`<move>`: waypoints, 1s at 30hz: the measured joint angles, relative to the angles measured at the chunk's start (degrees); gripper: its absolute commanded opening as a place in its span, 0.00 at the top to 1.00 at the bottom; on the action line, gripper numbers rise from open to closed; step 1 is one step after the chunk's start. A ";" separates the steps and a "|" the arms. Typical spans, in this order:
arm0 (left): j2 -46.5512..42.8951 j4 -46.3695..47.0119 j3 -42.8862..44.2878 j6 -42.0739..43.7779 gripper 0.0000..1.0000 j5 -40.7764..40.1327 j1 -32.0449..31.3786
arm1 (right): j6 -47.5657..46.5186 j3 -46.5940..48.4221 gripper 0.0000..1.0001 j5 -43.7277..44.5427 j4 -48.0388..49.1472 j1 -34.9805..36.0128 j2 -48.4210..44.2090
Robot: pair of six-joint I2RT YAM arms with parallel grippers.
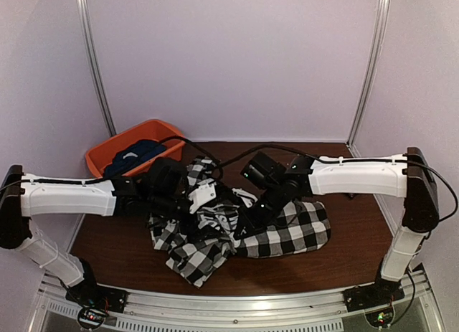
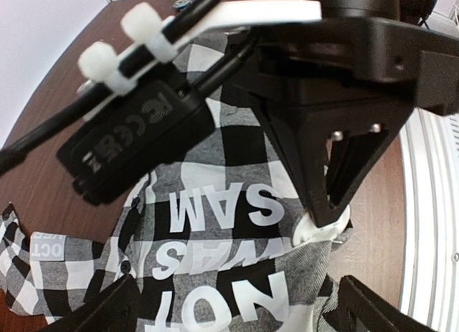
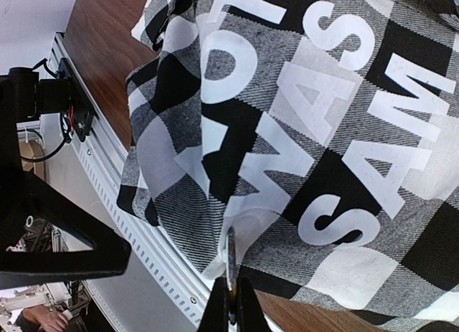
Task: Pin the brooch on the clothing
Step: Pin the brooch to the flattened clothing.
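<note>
step: pin into cloth | checked shirt [image 1: 287, 235] lies crumpled mid-bench [image 1: 358, 264], lettered panel up | right claw [image 3: 229, 309] pressed together on a thin sliver, likely the brooch [image 3: 231, 264] edge-on, at the panel's edge | left claw [image 2: 237, 312] spread wide over the lettering, holding nothing | advice: left pinches cloth taut beside the pin so it catches one layer

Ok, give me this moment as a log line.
left gripper: open, over checked shirt | right gripper: shut on brooch at shirt edge | pinned: cannot tell
</note>
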 measured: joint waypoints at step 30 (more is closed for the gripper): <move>-0.50 3.67 -5.46 5.90 0.04 5.07 0.20 | -3.61 -0.02 1.00 -10.51 0.00 -6.03 1.75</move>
